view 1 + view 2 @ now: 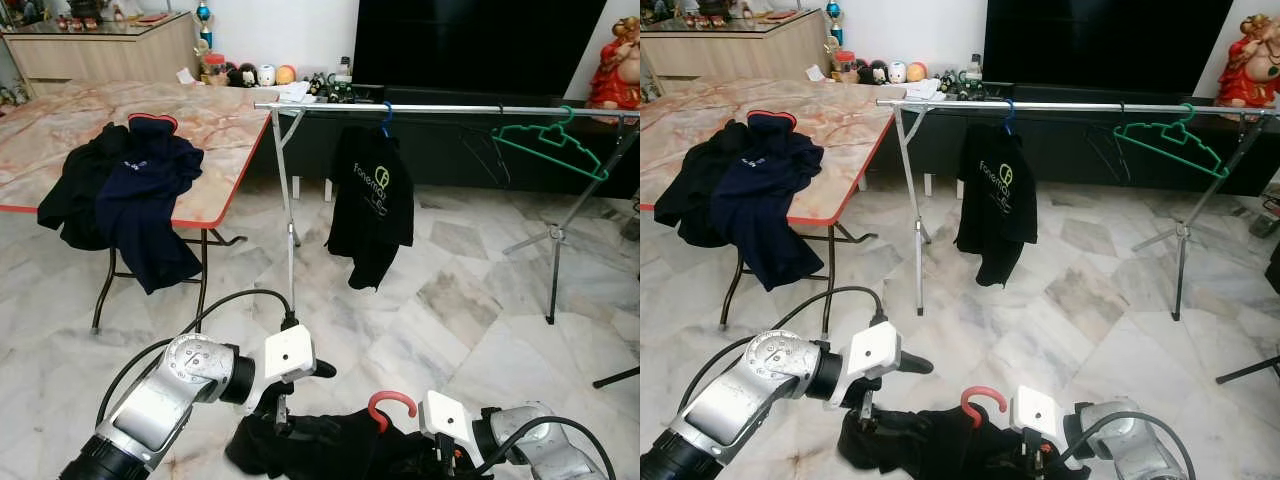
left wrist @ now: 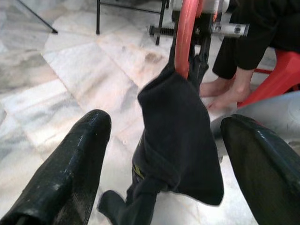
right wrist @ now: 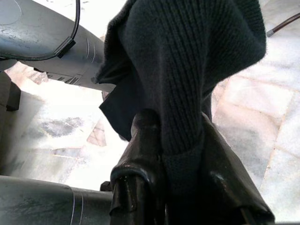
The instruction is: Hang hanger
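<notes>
The red hanger (image 1: 391, 405), already dressed in a black garment (image 1: 330, 445), is held low in front of the robot, and the rail (image 1: 440, 108) it must reach lies ahead and well above, running left to right across the scene. The hanger's hook points up and curls toward the robot's right. The right pincer (image 3: 180, 154) is clenched on a fold of the dark knit cloth just beside the hook, so that arm carries the load. The left pincer (image 2: 164, 154) is released, its fingers wide apart on either side of the hanging end of the garment, touching nothing as far as the wrist view lets me judge. The garment droops in a bunch below the hook.

On the rail a black shirt (image 1: 372, 200) hangs left of middle and a green hanger (image 1: 550, 145) sits toward the right; the bare stretch between them looks the likeliest target. Dark clothes (image 1: 125, 195) lie draped over the tabletop (image 1: 60, 120) edge at left.
</notes>
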Robot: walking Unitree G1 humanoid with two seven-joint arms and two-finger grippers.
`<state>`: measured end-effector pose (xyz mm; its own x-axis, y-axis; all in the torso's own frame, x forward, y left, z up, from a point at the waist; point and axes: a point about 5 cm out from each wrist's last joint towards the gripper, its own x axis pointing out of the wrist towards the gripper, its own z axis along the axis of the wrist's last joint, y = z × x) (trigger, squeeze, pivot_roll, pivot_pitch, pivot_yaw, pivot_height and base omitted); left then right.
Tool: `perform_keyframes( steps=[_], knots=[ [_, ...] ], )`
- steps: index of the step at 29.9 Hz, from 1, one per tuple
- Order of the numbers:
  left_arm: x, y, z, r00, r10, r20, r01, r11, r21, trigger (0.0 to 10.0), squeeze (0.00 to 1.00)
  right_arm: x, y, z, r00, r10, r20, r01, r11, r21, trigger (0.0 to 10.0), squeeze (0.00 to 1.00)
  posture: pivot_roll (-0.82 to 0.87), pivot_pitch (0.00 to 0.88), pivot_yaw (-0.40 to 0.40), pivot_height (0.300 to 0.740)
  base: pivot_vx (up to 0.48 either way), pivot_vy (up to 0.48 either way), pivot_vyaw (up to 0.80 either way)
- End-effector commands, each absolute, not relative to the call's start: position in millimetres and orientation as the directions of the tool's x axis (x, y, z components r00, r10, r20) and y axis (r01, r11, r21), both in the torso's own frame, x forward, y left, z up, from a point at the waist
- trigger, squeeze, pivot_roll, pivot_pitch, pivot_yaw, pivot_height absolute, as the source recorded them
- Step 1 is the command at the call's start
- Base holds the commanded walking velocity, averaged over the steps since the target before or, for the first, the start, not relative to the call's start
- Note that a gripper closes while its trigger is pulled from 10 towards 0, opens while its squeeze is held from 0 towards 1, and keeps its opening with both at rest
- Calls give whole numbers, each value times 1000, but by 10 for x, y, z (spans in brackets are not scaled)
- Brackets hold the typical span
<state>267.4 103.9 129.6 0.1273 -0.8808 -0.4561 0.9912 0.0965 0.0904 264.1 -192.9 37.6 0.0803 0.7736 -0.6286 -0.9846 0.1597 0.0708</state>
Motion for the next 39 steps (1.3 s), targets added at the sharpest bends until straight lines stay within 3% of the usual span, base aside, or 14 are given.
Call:
perform_keyframes(
  steps=[1, 9, 15, 24, 25, 27, 39],
  knots=[
    [2680, 1061, 1248, 127, -860, -495, 991, 94, 91, 10000, 0, 2705, -1890, 464, 96, 794, -600, -989, 147, 36, 0, 0, 8, 0, -27, 740, 0, 0, 0],
    [2669, 1110, 958, 117, -770, -627, 993, 93, 71, 10000, 0, 2750, -1829, 564, 86, 809, -582, -994, 107, 2, 0, 0, 1, 0, -32, 740, 0, 0, 0],
    [2737, 1053, 949, 166, -785, -597, 986, 142, 88, 10000, 0, 2725, -1741, 644, 18, 835, -550, -999, 30, 12, 0, 0, 2, 0, -37, 740, 0, 0, 0],
    [2794, 950, 992, 186, -817, -546, 982, 159, 98, 10000, 0, 2723, -1692, 634, 1, 830, -558, -1000, 13, 17, 0, 0, 6, 0, -44, 740, 0, 0, 0],
    [2792, 949, 992, 185, -817, -546, 983, 158, 98, 8039, 0, 2725, -1690, 635, 3, 830, -557, -1000, 14, 17, 0, 0, 6, 0, -44, 740, 0, 0, 0],
    [2781, 948, 986, 176, -819, -546, 984, 152, 88, 0, 0, 2734, -1686, 646, 6, 832, -555, -1000, 17, 14, 0, 0, 5, 0, -42, 740, 0, 0, 0],
    [2710, 923, 964, 115, -833, -541, 993, 113, 37, 0, 0, 2758, -1636, 644, 23, 836, -549, -1000, 27, -1, 0, 0, 5, 0, -31, 740, 0, 0, 0]
  ],
)
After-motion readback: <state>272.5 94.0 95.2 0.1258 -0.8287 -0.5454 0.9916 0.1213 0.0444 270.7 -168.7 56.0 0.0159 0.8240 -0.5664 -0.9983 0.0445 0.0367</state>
